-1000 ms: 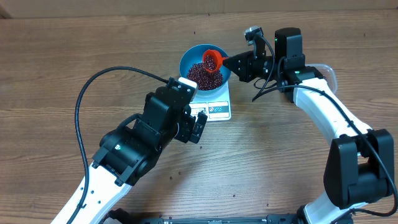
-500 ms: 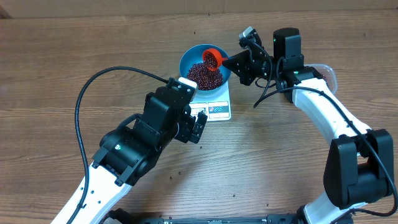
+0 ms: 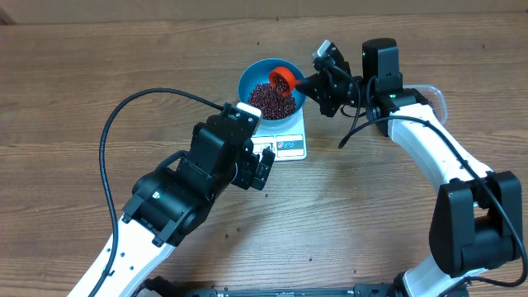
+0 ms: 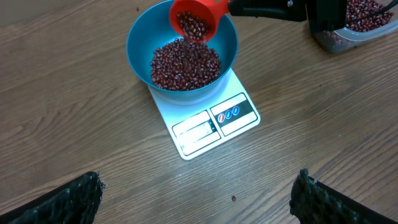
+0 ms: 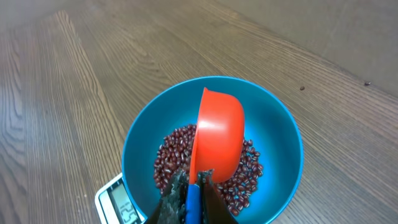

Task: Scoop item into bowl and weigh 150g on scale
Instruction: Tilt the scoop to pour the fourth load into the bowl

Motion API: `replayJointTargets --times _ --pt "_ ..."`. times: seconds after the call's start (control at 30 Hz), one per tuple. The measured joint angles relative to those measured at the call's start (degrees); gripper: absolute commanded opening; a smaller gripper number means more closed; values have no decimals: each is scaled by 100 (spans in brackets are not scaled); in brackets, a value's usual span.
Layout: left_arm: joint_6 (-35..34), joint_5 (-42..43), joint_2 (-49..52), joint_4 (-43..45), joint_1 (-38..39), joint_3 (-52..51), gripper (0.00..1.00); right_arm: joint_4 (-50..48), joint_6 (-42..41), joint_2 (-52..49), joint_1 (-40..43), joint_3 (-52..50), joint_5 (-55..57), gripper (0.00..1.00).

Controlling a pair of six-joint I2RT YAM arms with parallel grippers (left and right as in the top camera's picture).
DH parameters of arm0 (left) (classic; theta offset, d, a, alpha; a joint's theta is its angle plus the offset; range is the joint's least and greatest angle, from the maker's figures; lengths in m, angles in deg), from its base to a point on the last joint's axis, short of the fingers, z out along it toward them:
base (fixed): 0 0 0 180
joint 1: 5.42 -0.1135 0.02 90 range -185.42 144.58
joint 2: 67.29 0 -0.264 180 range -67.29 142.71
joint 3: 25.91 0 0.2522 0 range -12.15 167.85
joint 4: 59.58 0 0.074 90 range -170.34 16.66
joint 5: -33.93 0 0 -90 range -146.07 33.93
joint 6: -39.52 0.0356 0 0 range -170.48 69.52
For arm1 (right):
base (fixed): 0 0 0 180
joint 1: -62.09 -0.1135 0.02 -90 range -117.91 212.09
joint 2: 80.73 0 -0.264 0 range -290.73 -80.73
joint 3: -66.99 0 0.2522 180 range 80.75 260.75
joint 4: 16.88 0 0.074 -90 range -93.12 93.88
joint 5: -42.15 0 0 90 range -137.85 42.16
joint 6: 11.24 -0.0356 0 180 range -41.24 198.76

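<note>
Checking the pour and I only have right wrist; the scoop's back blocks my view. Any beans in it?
Observer: Yes. Left wrist shows the orange scoop tipped mouth-down over the blue bowl, with beans visible inside.
Operator: Left arm in the way?
Observer: No. The left gripper is open on the near side of the scale, nothing between its fingers.
Operator: Where's the supply?
Observer: Overhead shows a clear tub to the right of the bowl; left wrist shows beans in it.
</note>
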Motion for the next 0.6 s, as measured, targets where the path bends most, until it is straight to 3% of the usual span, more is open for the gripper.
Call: replayJointTargets --times 0.6 --pt "0 2 0 0 0 0 100 70 1443 0 0 0 2 4"
